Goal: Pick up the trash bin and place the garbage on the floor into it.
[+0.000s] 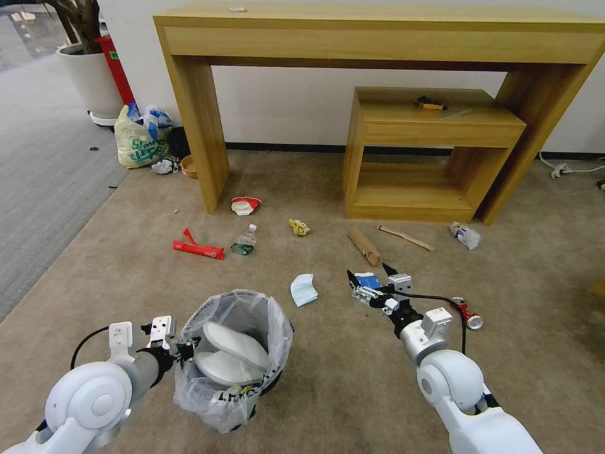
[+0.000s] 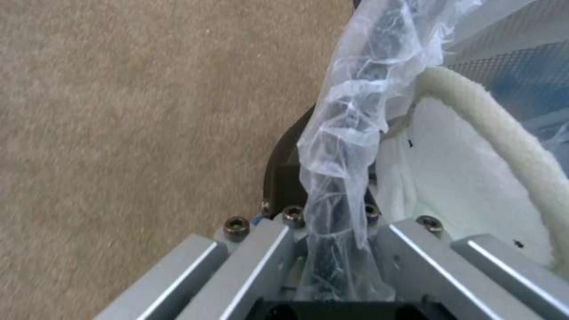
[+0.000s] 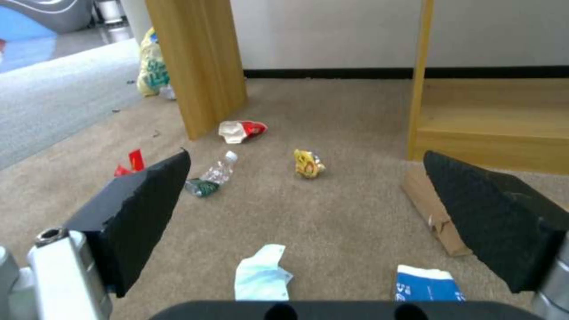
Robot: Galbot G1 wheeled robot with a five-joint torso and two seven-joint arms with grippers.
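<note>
Black trash bin (image 1: 234,353) w/ two white slippers (image 1: 230,356) inside, left hand (image 1: 184,350) pinching its rim; right hand (image 1: 372,284) spread.

White wall (image 1: 302,120) with dark baseboard at far side. Tall wooden table (image 1: 378,31) against it, low wooden shelf unit (image 1: 428,151) under its right half. Grey ribbed carpet (image 1: 38,164) far left.

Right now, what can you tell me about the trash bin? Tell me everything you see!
The trash bin is small, round and black, lined with a crinkly clear plastic bag printed with dark letters. It stands upright on the beige carpet, near the robot. Two white slippers lie inside. The left gripper is clamped on its rim, pinching the bag too.
</note>
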